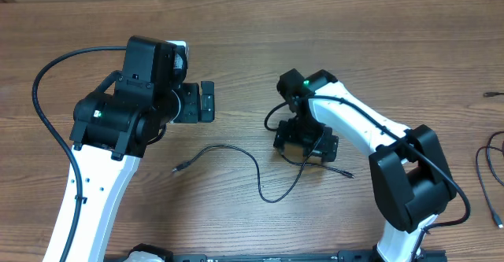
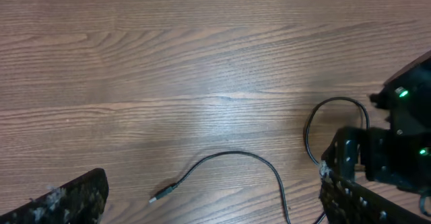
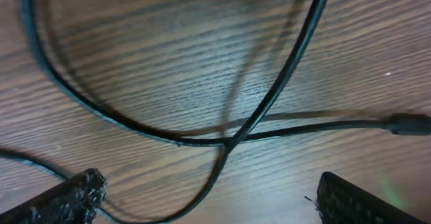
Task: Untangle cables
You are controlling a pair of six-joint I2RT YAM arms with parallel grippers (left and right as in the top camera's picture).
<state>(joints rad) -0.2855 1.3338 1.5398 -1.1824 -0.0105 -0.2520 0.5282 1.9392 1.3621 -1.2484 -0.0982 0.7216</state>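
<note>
brown wood-grain table (image 1: 236, 26), evenly lit

overhead, centre right: cable (image 1: 228, 146) vanishes under my right gripper (image 1: 307, 145) | right edge: more cables (image 1: 479, 171) cut off | wrist views: my fingers (image 3: 67, 197) cropped by bottom edge

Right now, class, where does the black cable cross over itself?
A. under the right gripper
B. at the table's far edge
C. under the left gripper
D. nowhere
A: the right wrist view shows the cable crossing itself on the table, directly under the open right gripper.
</note>
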